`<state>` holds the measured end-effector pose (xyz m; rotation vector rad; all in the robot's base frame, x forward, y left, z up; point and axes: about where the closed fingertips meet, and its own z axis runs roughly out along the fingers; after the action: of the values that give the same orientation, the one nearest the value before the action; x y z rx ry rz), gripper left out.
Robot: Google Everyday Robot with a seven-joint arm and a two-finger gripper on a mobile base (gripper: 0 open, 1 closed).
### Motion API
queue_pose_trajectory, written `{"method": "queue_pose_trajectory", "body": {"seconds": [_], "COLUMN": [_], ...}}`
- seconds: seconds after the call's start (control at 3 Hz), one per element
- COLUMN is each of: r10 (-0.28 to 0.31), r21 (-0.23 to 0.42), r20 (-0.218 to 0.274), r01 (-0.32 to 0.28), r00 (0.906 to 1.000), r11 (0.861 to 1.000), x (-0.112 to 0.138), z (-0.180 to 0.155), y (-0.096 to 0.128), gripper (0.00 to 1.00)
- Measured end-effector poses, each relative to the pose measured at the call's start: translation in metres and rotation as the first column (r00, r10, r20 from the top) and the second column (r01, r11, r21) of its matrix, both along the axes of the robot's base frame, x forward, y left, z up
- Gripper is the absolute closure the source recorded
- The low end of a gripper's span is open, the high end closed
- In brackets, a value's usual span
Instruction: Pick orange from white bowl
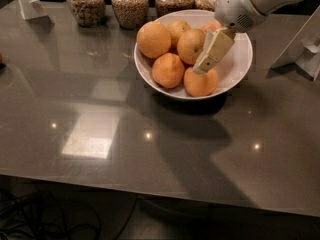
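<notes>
End effector (202,67): above the bowl, angled down from the upper right, its cream tip over the fruits. Whether it is released or clenched cannot be told. Nothing is seen lifted in it.

Desk (100,114): dark and glossy. It carries everything noted below.

Bowl (241,66): white and shallow, toward the far side of the desk. It holds six fruits, one mostly hidden behind the arm.

Jars (130,4): grain-filled, in a row just behind the bowl.

Biggest fruit (153,39): at the bowl's far side from the arm. Not the target.

Orange (190,44): the target, with a dark stem dot showing. It rests mid-bowl, touching its neighbours, with the tip a little above it.

Front fruit (200,82): directly under the tip, but not touched.

Assessment: the step in hand is closing in on the orange, and no grasp is evident yet. Recommended: shift toward the biggest fruit until centred over the orange and straddle its widest part. Avoid wedging against the front fruit, close firmly, and lift straight up so the neighbours roll little.
</notes>
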<state>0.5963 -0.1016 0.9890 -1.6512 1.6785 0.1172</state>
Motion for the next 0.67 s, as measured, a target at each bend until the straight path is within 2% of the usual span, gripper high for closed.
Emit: {"method": "queue_pose_trajectory", "body": {"seconds": [0.33, 0.67], "r10": [0.059, 0.092], "r21": [-0.035, -0.058], "r20": [-0.002, -0.009], "r01": [-0.059, -0.093], "r00": [0.9982, 0.9957], "r11": [0.998, 0.994], "x": [0.009, 0.013], "z": [-0.011, -0.021], "y": [-0.005, -0.012], "gripper": [0.00, 0.05]}}
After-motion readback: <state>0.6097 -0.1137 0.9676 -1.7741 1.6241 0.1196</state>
